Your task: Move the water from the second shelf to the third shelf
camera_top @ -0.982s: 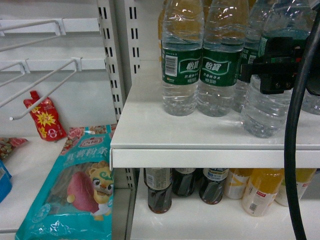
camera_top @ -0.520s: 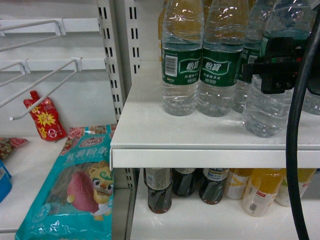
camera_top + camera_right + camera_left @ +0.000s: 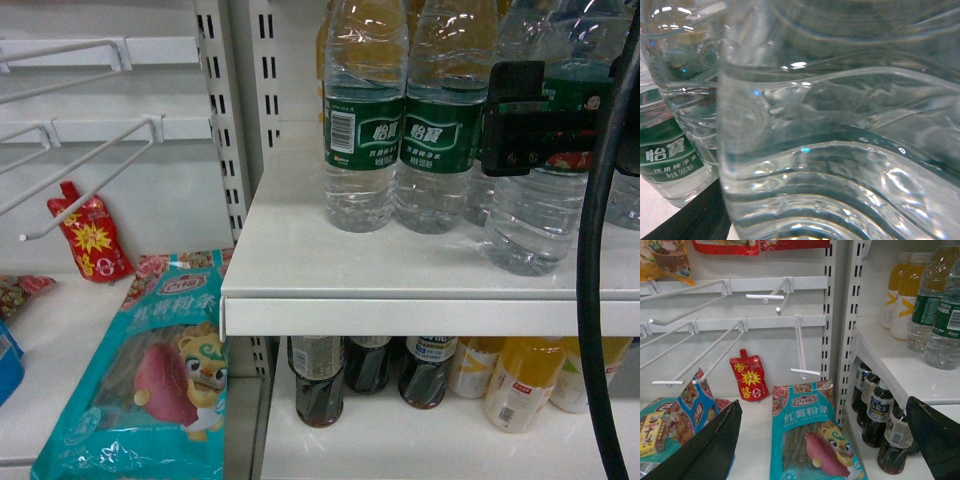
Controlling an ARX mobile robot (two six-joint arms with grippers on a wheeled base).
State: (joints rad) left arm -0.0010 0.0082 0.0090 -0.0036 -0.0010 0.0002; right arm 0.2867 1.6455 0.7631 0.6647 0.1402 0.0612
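The right end effector (image 3: pixel 545 135) is clamping around the label band of the water (image 3: pixel 535 215), which is standing on the white shelf (image 3: pixel 400 280), at three o'clock from two matching bottles (image 3: pixel 400 130). The left end effector (image 3: pixel 825 440) is hanging wide open, gripping nothing.

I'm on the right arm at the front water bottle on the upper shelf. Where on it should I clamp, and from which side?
Clamp the water bottle across its label band, where the right gripper already sits. Come from the open shelf front: the bottle stands upright, with neighbouring bottles packed on its left and behind. The band looks straighter than the ribbed lower body, so the fingers should probably slip less there.
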